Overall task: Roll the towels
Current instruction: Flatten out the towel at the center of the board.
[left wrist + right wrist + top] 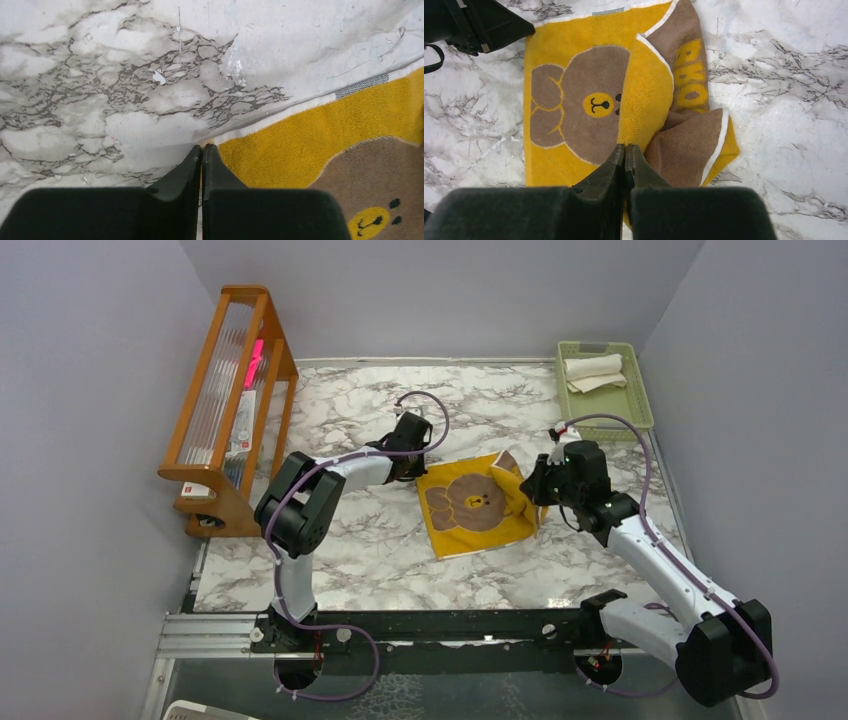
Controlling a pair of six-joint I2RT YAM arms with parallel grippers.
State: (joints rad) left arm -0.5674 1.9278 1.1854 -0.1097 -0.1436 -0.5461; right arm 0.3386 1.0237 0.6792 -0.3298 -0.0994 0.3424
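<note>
Nearest the arm bases, a wide strip of the marble table (340, 565) lies bare up to the near hem of the yellow towel (452, 532), which sits mid-table. The right gripper (625, 146) is above that towel's right side, which is folded over, brown underside showing. The left gripper (201, 146) is closed at the towel's far left corner; whether it pinches cloth cannot be told. Farther off, a wooden rack (215, 400) lines the left edge, and a cream towel (593, 367) lies in the green basket (641, 390) at the far right corner.
</note>
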